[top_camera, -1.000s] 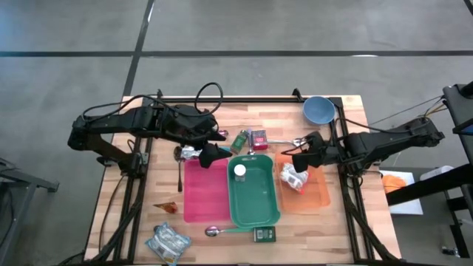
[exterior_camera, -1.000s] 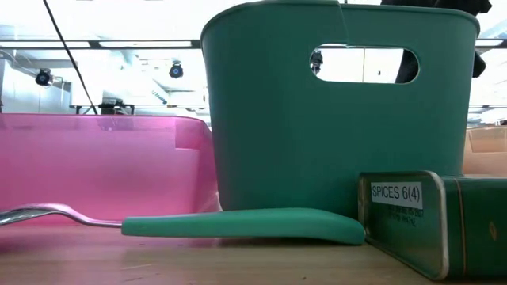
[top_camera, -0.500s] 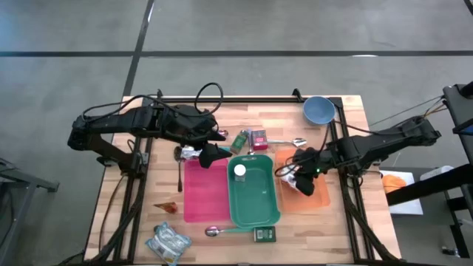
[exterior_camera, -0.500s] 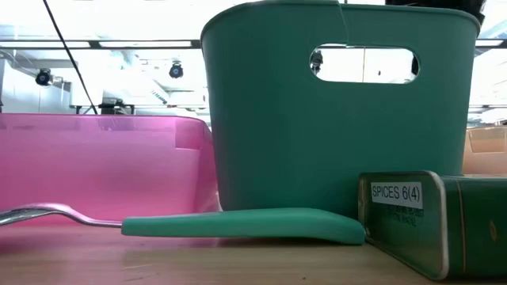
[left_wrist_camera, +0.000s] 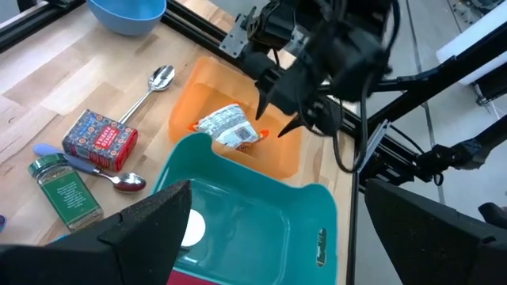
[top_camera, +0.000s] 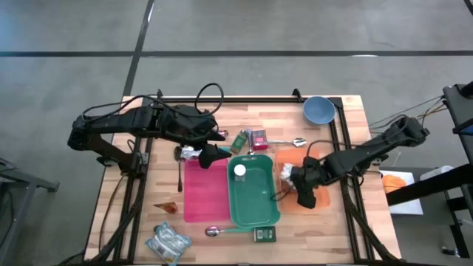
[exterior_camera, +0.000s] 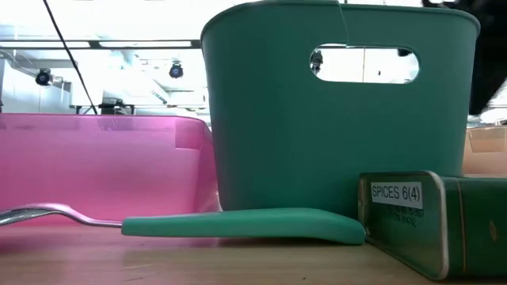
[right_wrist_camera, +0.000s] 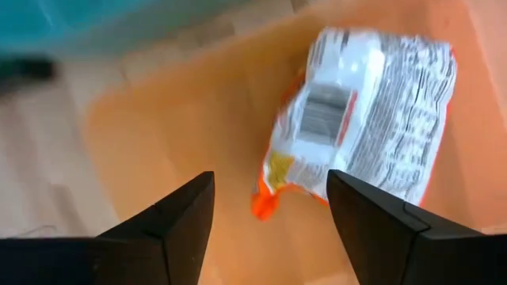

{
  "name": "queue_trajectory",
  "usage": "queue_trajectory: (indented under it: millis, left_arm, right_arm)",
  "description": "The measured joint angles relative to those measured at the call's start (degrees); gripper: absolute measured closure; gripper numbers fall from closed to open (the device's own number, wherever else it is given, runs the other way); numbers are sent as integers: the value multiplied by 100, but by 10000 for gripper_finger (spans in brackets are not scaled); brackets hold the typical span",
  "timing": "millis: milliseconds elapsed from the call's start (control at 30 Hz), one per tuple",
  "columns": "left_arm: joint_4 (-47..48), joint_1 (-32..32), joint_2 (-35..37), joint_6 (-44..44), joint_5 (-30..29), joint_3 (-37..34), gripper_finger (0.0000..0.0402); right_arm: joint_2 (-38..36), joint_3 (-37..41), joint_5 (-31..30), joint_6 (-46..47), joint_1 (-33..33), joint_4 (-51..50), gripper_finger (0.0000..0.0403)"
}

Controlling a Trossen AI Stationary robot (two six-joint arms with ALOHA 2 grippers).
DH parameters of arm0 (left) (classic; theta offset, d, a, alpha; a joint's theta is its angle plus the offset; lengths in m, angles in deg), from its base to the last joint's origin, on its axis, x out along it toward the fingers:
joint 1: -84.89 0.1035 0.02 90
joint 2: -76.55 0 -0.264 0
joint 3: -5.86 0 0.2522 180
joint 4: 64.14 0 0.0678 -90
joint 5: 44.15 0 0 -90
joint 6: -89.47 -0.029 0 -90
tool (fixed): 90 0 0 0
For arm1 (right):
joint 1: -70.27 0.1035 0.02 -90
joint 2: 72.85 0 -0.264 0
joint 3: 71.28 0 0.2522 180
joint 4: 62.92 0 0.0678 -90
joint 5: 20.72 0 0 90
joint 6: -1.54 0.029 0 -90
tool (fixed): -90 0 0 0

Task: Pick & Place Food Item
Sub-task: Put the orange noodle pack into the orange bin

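1. One snack packet [right_wrist_camera: 372, 119] now lies loose in our orange tray [top_camera: 319, 198], right of centre in the overhead frame.
2. Our right gripper [top_camera: 293, 180], clenched a second ago, has spread its fingers and released the packet; it hovers just above.
3. Our left gripper [left_wrist_camera: 261, 237] waits wide open over the top end of the pink tray, left of centre frame.
4. We judge this placement done.
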Motion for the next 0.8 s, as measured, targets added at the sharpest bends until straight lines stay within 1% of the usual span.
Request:
queue_trajectory:
  millis: [167, 333, 567, 700, 800]
  left_arm:
    - [6, 0, 1, -2, 0, 0, 22]
    - [7, 0, 2, -2, 0, 0, 22]
    - [80, 0, 2, -2, 0, 0, 22]
    - [157, 0, 2, -2, 0, 0, 22]
    - [156, -4, 2, -2, 0, 0, 22]
  right_arm:
    - [405, -118, -590, 315, 507, -166, 161]
    - [803, -336, -1174, 698, 779, -210, 161]
    - [1474, -571, -1251, 784, 909, -241, 161]
    - [1811, -699, -1416, 770, 908, -304, 161]
    - [1995, -796, -1544, 790, 904, -430, 171]
